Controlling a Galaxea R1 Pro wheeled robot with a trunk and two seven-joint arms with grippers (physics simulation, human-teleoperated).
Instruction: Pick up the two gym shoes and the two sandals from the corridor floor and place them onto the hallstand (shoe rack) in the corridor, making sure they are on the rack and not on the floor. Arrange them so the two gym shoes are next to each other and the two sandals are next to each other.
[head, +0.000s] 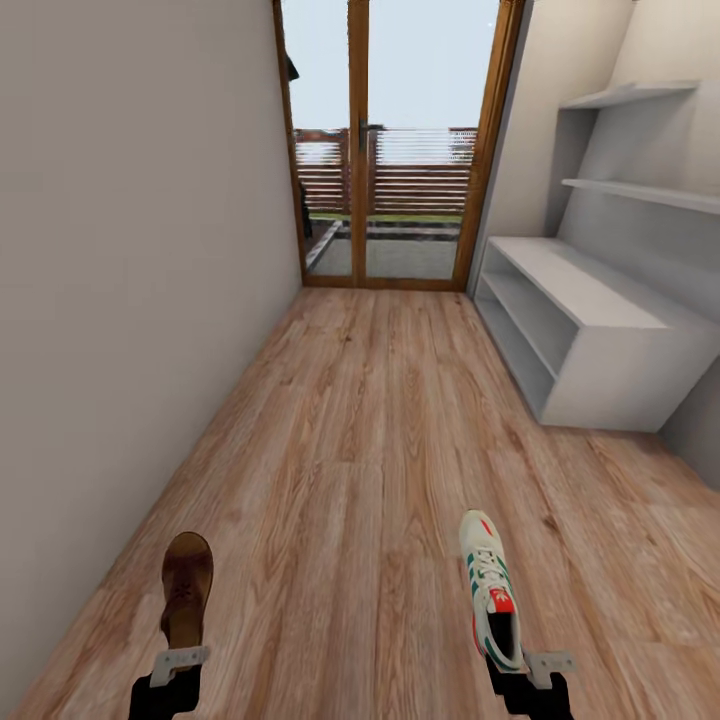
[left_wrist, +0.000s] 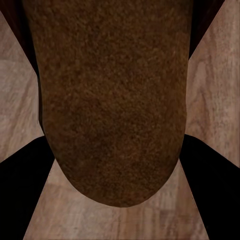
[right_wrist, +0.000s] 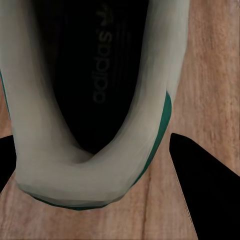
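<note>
Room: narrow corridor with a grey wall on the robot's left, a wooden glass door (head: 400, 140) at the far end, and plank floor (head: 370, 430) running its whole length.
Left gripper: the left gripper (head: 180, 662) is closed on the heel end of a brown lace-up shoe (head: 187, 590); its dark fingers (left_wrist: 20, 190) flank the shoe's rounded end in the left wrist view.
Right gripper: the right gripper (head: 530, 665) holds the heel of a white sneaker (head: 490, 590) with green stripes and a red tongue patch; in the right wrist view the shoe's open collar sits between the fingers (right_wrist: 205, 185), one of them at the collar's green-edged side.
Shoes carried: both point ahead, toes toward the door, and look lifted off the floor, though how high I cannot tell.
Shoe rack: the white shoe rack (head: 590, 340) stands against the right-hand wall, ahead of and to the right of the sneaker, well apart from both grippers; white wall shelves (head: 640, 190) hang above it.
Rack contents: its top and the visible parts of its two open shelves carry no shoes.
Done so far: one brown shoe and one sneaker appear picked up.
Left to do: carry both to the rack, set them down, then fetch the second brown shoe and second sneaker and pair each beside its mate.
Progress: judged early, under halfway.
</note>
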